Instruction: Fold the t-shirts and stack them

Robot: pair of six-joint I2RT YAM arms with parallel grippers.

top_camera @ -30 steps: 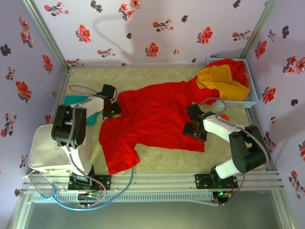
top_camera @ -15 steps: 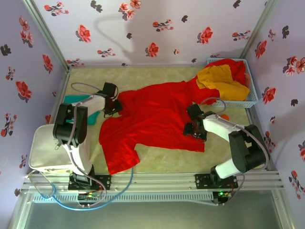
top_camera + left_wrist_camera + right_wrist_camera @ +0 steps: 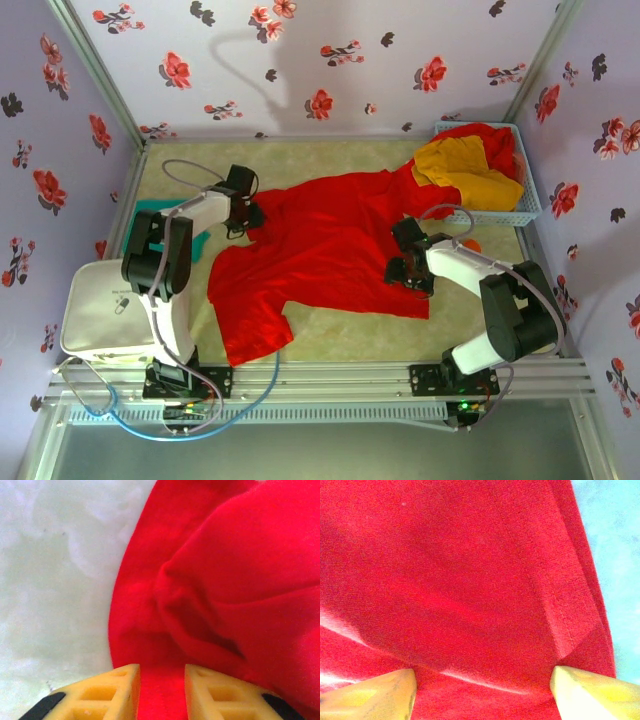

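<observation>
Enclosure: far wall [image 3: 330, 60], left wall [image 3: 50, 150] and right wall [image 3: 600, 150] papered lilac with red and dark flower print. Slim metal corner posts [image 3: 95, 70] stand far left and far right. Table top [image 3: 340, 335] pale, mottled cream. Slotted aluminium rail [image 3: 320, 380] runs along the near edge. Light even; soft curved shadow [image 3: 230, 50] on far wall.

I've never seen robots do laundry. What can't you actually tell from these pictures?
Left jaws, left wrist view: the spread red shirt sits between them, but whether they pinch it is unclear; the bottom edge cuts them off.
Teal shirt, top view: the left arm covers most of it.
Basket, top view: a yellow shirt and a second red shirt pile up, hiding what lies beneath.
</observation>
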